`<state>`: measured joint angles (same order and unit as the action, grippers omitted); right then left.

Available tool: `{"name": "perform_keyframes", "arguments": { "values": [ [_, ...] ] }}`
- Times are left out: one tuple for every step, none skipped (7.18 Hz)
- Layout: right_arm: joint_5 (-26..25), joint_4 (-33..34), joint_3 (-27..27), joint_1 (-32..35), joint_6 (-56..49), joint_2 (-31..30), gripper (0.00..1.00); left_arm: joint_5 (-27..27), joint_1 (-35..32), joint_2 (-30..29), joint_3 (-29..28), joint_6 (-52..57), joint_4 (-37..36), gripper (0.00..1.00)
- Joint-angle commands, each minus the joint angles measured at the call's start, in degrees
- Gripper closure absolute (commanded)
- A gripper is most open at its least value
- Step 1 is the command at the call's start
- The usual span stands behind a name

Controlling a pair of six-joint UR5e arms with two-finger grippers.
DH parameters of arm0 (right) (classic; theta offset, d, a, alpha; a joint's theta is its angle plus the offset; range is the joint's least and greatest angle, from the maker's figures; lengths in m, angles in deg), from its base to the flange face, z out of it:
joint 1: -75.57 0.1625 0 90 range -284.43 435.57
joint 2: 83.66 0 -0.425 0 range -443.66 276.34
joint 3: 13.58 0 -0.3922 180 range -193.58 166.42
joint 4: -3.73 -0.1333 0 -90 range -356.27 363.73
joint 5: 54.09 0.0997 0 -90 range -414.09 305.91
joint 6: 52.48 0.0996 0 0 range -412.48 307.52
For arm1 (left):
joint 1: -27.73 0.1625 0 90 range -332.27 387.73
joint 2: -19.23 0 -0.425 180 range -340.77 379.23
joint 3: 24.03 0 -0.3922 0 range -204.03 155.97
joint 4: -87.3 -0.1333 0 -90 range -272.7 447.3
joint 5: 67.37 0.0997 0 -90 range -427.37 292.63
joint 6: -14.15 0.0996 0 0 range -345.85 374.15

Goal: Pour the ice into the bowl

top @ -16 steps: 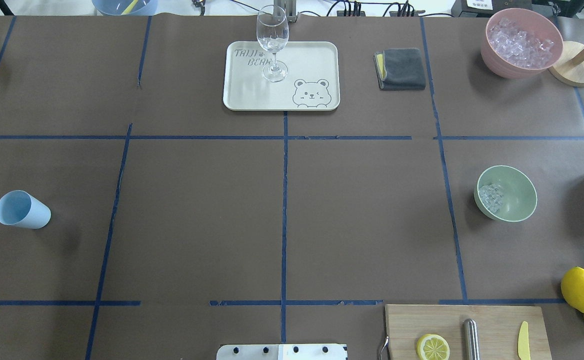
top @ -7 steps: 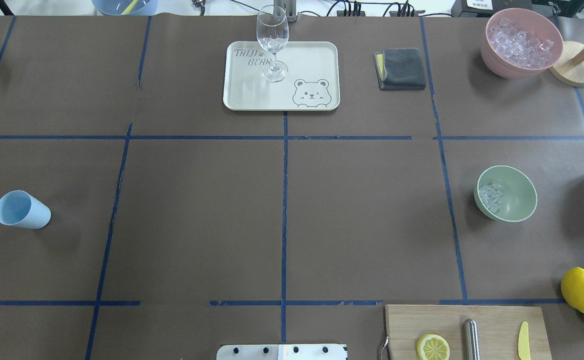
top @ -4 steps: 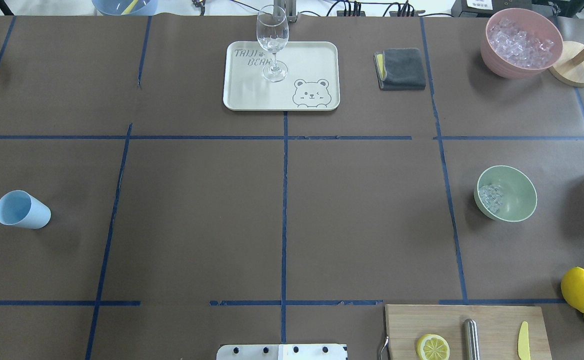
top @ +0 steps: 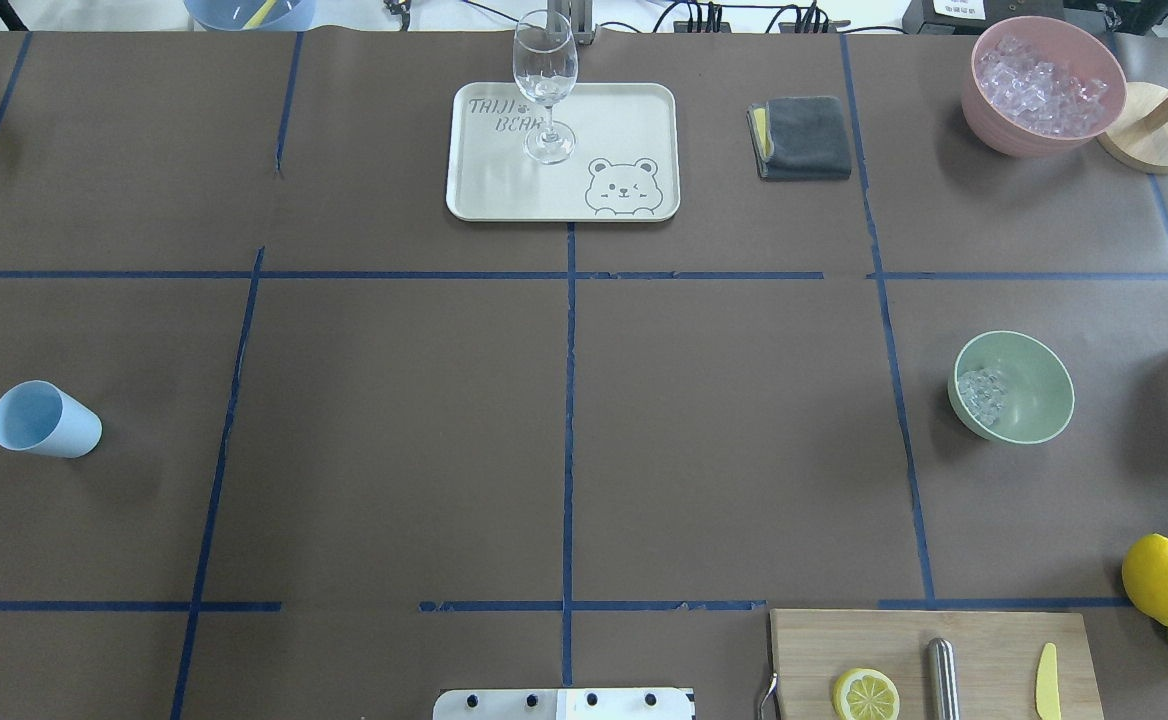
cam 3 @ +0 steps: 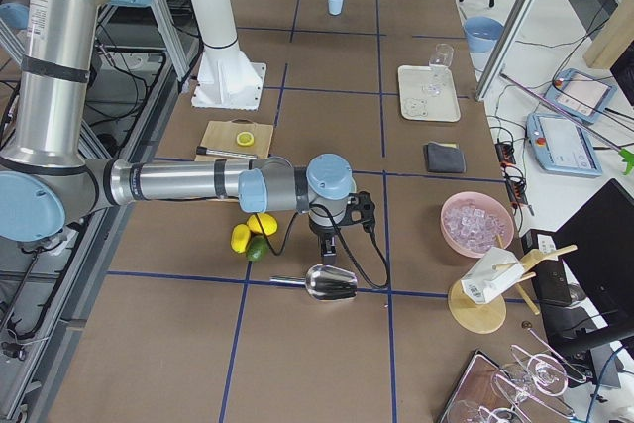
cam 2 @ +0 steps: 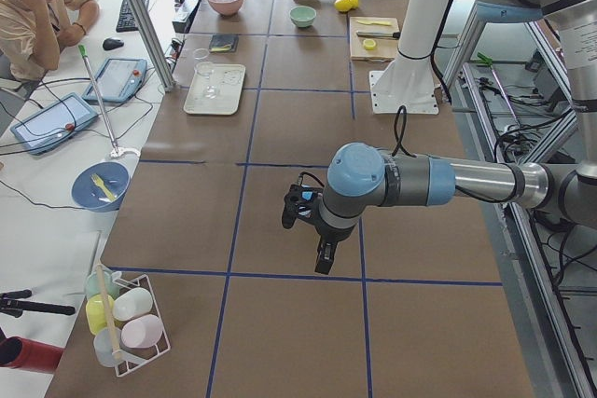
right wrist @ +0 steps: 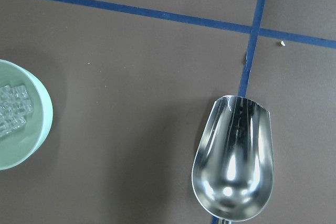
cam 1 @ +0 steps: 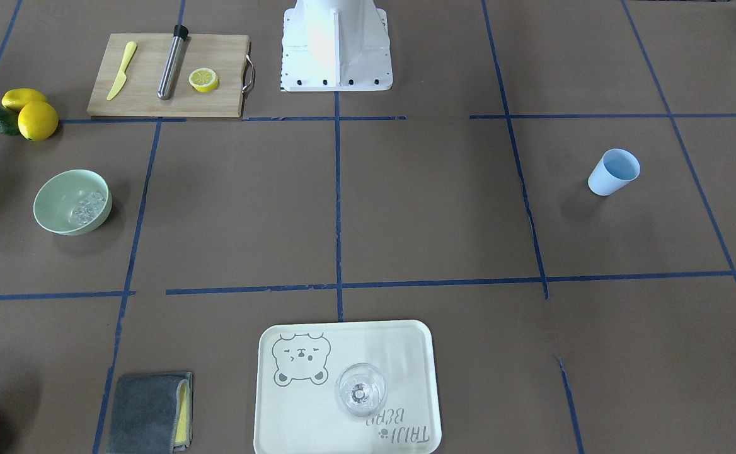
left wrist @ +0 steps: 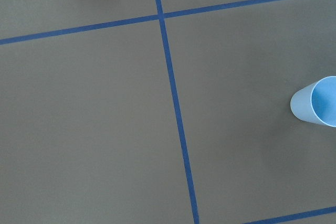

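Ice (top: 981, 392) sits in the pale green bowl (top: 1034, 395), right of centre in the overhead view, heaped against the bowl's left inner wall. The pour looks done to me. The metal scoop (right wrist: 234, 161) lies on the table (top: 394, 430), lower right in the right wrist view. Its pan is bare, and it is apart from the bowl at that view's left edge. You see no loose cube on the brown cover around the bowl. At most a small white speck shows near the tape at the upper right of that wrist view, too small to tell what it is. If anything is left, I judge it to be only clearing the arms away.

The right arm (cam 3: 188, 183) ends over the scoop in the exterior right view. There you cannot tell whether the right jaws are spread or pressed together. The left arm (cam 2: 466, 179) hangs over bare table in the exterior left view, and the left jaws are just as unreadable.

Your count:
- One bowl and one scoop.
- One light blue cup (top: 44, 420) at the left, its inside bare.
- One stemmed glass (top: 545, 80) on one tray (top: 634, 110), top centre.
- One folded grey cloth (top: 804, 137).
- One pink container (top: 984, 110) heaped with its own ice, upper right.
- One cutting board (cam 1: 141, 104), carrying one yellow knife, one steel rod and one lemon half.
- Two whole lemons and one dark green fruit beside them.

The cubes in the bowl are a small cluster, too glassy to count singly.
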<state>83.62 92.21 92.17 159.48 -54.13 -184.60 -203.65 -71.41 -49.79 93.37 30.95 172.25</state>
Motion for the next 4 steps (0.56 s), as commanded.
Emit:
{"name": "perform_keyframes", "arguments": {
  "values": [
    [0.02, 0.02, -0.11, 0.03, 0.06, 0.83, 0.0, 3.45, 5.59, -2.7, -1.98, 0.16, -0.66, 0.0],
    [0.45, -0.07, -0.11, -0.06, 0.15, 0.31, 0.0, 4.35, 6.24, -2.79, -2.35, 0.16, -0.67, 0.0],
    [0.63, 0.02, -0.11, -0.06, 0.15, 0.13, 0.0, 4.36, 5.98, -2.53, -2.44, 0.16, -0.75, 0.0],
    [0.46, -0.15, -0.28, -0.06, 0.15, 0.12, 0.0, 4.27, 5.98, -3.05, -2.52, 0.16, -0.93, 0.0]
  ]
}}
